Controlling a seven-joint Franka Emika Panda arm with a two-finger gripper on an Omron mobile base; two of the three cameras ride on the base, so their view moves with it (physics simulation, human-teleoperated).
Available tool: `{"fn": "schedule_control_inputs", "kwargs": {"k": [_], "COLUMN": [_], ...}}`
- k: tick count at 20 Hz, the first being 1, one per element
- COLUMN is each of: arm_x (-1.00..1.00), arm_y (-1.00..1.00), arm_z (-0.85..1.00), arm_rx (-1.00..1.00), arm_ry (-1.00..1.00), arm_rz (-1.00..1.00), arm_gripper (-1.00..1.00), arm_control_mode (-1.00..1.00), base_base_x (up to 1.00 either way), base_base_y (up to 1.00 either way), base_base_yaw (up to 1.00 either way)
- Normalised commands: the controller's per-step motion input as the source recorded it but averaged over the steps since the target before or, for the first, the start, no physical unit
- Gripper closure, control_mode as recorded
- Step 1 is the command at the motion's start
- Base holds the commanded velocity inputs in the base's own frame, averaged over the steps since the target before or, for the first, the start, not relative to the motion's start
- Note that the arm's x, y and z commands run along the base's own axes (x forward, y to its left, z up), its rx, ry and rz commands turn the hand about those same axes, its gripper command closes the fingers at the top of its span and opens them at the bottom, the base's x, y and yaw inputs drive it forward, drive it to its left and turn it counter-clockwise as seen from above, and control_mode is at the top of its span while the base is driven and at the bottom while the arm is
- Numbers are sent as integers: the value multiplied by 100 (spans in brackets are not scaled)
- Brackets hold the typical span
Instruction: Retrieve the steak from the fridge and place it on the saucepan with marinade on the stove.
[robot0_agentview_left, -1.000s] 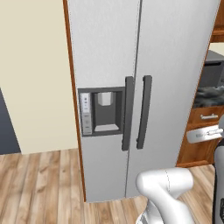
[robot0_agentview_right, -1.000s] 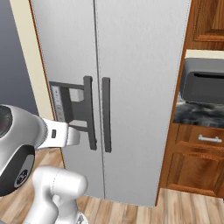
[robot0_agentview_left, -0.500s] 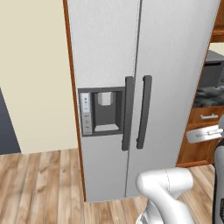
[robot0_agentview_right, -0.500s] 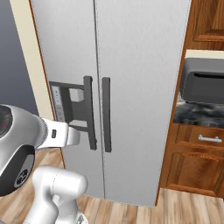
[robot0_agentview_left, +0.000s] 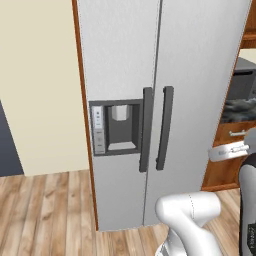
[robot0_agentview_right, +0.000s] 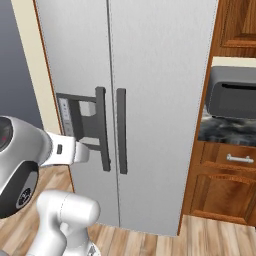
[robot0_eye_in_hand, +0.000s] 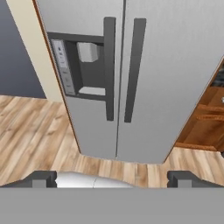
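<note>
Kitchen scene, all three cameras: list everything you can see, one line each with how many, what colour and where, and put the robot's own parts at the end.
fridge: one, silver-grey, two doors shut, centre of the scene.
door handles: two, dark vertical bars, side by side at the door seam.
dispenser: one, dark recess with a pale control strip, in the left door.
toaster oven: one, grey, on the counter right of the fridge.
counter: one, dark marbled, right of the fridge.
cabinets: brown wood with a silver drawer handle, under the counter; another above the toaster oven.
floor: light wood planks.
wall: cream, left of the fridge.
arm: one, white with dark joints, foreground.
pincer: one, dark tips, open, holding nothing, facing the fridge.
</note>
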Motion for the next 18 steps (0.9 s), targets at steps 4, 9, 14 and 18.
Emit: {"fn": "schedule_control_inputs", "kwargs": {"k": [4,9,14,18], "arm_x": [43,40,38,34], "arm_y": [44,44,33,16], "arm_z": [0,0,0,2], "arm_rx": [0,0,2,5], "arm_ry": [-1,-2,-1,0], "arm_rz": [0,0,0,0], "arm_gripper": [-100,-100,-100,-100], "arm_control_mode": [-100,-100,-100,-100], "base_base_x": [0,0,0,0], "base_base_y": [0,0,0,0], "base_base_yaw": [0,0,0,0]}}
